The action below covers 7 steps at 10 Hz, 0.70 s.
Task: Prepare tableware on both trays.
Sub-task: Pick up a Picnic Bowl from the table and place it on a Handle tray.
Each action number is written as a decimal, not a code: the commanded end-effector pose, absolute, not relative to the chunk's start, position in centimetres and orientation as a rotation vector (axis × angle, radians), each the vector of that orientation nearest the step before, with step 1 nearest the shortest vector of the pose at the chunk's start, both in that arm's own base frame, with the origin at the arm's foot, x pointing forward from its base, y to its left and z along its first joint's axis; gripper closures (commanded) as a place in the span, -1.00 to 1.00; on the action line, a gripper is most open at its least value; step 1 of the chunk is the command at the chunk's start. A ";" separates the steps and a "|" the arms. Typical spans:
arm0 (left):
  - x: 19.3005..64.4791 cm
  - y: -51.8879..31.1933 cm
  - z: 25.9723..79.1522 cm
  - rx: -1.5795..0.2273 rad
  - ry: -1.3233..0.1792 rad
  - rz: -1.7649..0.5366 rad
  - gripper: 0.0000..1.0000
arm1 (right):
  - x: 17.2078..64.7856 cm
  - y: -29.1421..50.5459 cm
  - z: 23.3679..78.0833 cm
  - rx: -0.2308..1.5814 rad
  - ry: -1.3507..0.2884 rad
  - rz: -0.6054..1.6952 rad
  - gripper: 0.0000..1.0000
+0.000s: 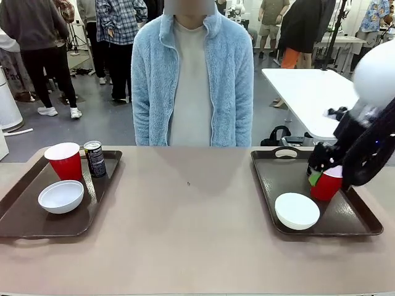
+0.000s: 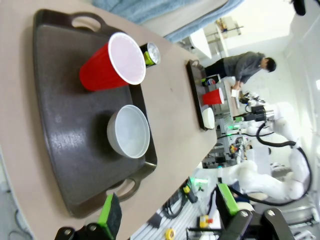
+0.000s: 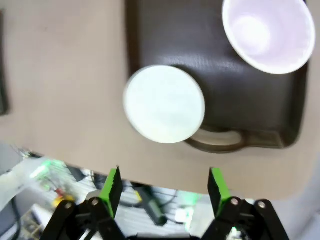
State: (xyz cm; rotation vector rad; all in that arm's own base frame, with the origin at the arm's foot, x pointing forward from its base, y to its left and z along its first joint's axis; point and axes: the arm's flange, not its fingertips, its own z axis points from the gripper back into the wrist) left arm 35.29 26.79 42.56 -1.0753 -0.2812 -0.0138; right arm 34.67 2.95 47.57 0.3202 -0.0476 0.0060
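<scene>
Smooth beige rectangular tabletop (image 1: 185,234) carries two large dark brown plastic trays with raised rims: left tray (image 1: 24,216) near left edge, right tray (image 1: 345,219) near right edge, well apart.

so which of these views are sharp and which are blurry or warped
Front view: sharp and evenly lit, soft shadows under the round white bowl on the left dark brown plastic tray. Left wrist view: sharp, wide-angle warped and rolled. Right wrist view: blurred, the white bowl washed out and featureless.
</scene>
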 end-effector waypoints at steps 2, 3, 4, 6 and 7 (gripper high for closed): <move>35.0 26.6 42.8 -1.085 -0.288 -0.013 -1.00 | 32.4 -4.3 50.1 0.731 -0.054 0.071 -0.76; 35.0 26.6 42.8 -1.085 -0.288 -0.013 -1.00 | 32.1 -7.3 50.0 0.854 -0.053 0.073 -0.76; 35.0 26.6 42.8 -1.085 -0.288 -0.013 -1.00 | 32.0 -9.4 49.3 0.922 -0.046 0.068 -0.76; 35.0 26.6 42.8 -1.085 -0.288 -0.013 -1.00 | 31.8 -13.6 47.6 1.033 -0.067 0.043 -0.76; 35.0 26.6 42.8 -1.085 -0.288 -0.013 -1.00 | 31.7 -15.9 46.6 1.080 -0.093 -0.032 -0.76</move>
